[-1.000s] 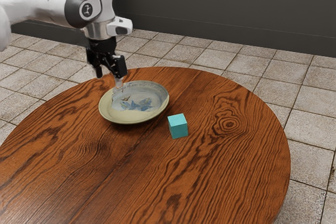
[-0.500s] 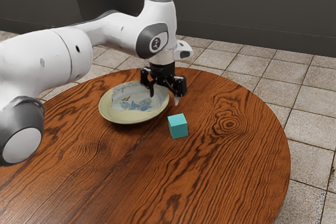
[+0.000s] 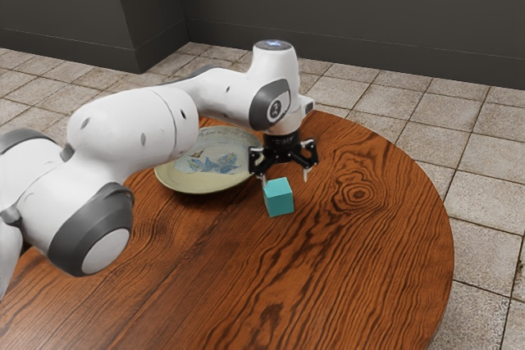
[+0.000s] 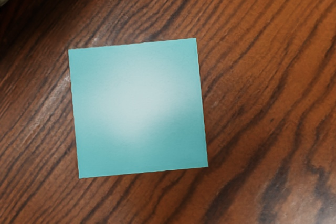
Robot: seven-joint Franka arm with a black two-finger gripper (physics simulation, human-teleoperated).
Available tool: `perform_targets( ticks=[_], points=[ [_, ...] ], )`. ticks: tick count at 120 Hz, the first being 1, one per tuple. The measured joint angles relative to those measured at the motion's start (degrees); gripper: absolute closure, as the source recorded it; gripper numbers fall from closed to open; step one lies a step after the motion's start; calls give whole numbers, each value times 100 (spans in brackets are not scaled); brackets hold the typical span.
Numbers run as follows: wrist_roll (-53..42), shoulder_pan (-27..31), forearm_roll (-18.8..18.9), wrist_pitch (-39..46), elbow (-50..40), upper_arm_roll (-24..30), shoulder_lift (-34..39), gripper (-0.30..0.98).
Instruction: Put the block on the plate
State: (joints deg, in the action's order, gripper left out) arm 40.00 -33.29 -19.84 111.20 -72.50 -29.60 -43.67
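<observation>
Here and now, nearest in the exterior view, the white arm (image 3: 119, 133) reaches from that view's left across the round wooden worktop (image 3: 328, 276), on which the turquoise block (image 3: 280, 202) sits flat, near the plate and apart from it. Close over the block hangs the black hand (image 3: 285, 176), its two fingers spread wide, and the wrist view shows a pale sheen on the block's square top. Farther back come the shallow plate (image 3: 187, 188), then the tiled floor (image 3: 484, 170) and the dark wall (image 3: 369, 14).

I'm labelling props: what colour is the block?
Turquoise; the block shows best in the wrist view.
</observation>
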Motion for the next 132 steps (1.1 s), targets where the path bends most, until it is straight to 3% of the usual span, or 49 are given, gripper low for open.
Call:
perform_targets(
  ticks=[47,91,132],
  points=[
    [1272,391,160,435,1,437,-377,0],
    [1888,617,1001,869,-24,792,-468,0],
    [2205,661,1304,1115,-64,846,-561,19]
  ],
)
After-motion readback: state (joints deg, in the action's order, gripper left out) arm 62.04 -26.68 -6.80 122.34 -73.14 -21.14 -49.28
